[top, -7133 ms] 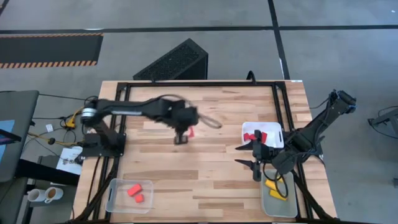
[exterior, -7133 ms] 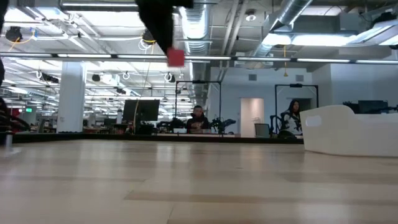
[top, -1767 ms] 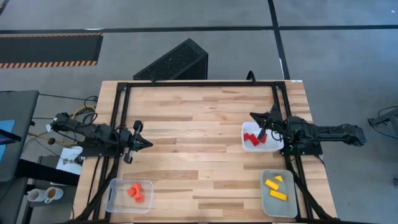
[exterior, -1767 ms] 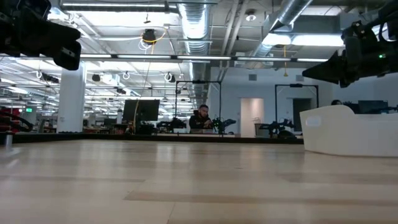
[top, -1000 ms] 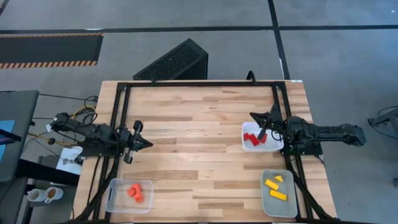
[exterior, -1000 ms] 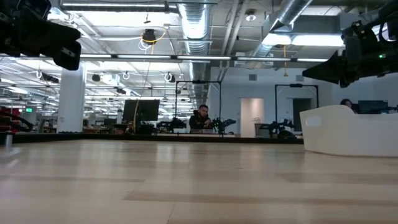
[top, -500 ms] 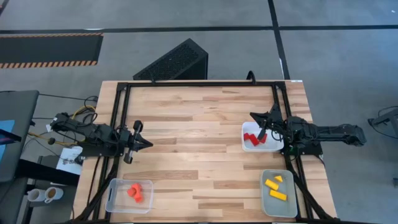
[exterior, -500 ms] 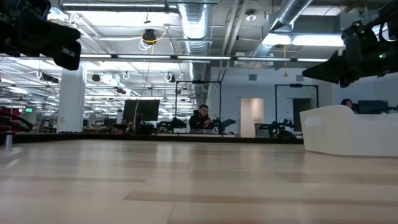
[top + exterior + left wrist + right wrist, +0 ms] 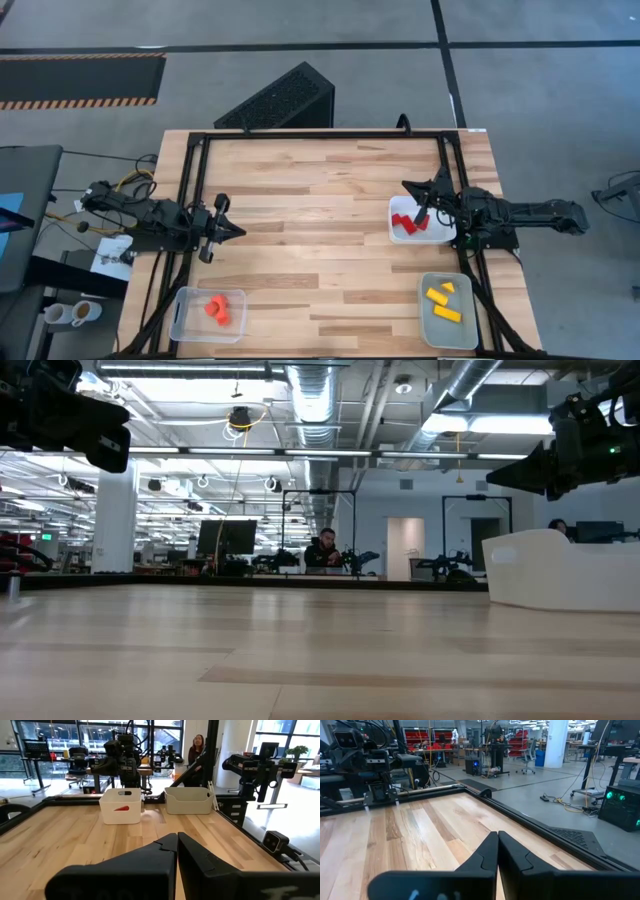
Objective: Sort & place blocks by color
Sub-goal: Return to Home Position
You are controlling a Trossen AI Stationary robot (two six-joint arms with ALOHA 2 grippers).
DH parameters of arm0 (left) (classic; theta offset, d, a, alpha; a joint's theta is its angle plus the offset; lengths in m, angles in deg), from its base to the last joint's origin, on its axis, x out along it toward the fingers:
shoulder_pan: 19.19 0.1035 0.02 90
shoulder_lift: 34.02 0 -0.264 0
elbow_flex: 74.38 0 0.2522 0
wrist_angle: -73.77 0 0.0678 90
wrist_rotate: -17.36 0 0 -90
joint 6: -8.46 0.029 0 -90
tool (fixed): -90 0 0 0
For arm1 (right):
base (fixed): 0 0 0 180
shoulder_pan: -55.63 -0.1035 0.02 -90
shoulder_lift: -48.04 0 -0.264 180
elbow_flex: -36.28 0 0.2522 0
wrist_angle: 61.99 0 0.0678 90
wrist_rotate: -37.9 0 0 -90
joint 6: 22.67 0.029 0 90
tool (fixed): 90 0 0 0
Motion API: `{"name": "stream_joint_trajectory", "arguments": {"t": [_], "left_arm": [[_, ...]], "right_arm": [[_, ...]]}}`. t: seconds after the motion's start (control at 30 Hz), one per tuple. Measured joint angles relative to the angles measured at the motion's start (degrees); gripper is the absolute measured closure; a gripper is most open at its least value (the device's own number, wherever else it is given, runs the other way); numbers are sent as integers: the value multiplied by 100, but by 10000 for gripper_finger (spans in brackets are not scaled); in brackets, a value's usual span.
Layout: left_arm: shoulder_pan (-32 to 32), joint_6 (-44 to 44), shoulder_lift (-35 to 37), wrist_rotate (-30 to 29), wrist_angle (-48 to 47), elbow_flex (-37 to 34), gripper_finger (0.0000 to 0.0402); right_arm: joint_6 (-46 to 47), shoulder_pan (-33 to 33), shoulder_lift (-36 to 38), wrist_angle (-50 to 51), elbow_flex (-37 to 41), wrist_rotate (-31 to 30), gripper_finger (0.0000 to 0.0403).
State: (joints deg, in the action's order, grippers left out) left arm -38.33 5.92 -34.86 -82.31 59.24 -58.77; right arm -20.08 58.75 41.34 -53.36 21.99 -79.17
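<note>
Your left pincer has its fingers pressed together at its edge of the table. The orange blocks lie in the clear tray near it. Your right pincer, likewise closed, hangs just over the white tray with the red blocks. The yellow blocks lie farther off in the grey tray.

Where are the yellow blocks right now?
In the high view, the yellow blocks lie in the gray tray at the table's lower right corner, just below the white tray holding the red blocks.
</note>
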Motion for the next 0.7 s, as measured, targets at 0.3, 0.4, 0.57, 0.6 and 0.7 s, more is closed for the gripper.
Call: {"name": "stream_joint_trajectory", "arguments": {"t": [0.3, 0.4, 0.57, 0.6, 0.7], "left_arm": [[-1, 17, 0, 2, 0, 0, 401], [0, 5, 0, 2, 0, 0, 401], [-1, 4, 0, 1, 0, 0, 401], [-2, 7, 0, 2, 0, 0, 401], [-2, -34, -2, 0, 0, 0, 401]], "right_arm": [[0, 2, 0, 1, 0, 0, 373], [0, 2, 0, 1, 0, 0, 375], [0, 0, 0, 1, 0, 0, 375], [0, 0, 0, 0, 1, 0, 374], [0, 0, 0, 1, 0, 0, 374]]}}
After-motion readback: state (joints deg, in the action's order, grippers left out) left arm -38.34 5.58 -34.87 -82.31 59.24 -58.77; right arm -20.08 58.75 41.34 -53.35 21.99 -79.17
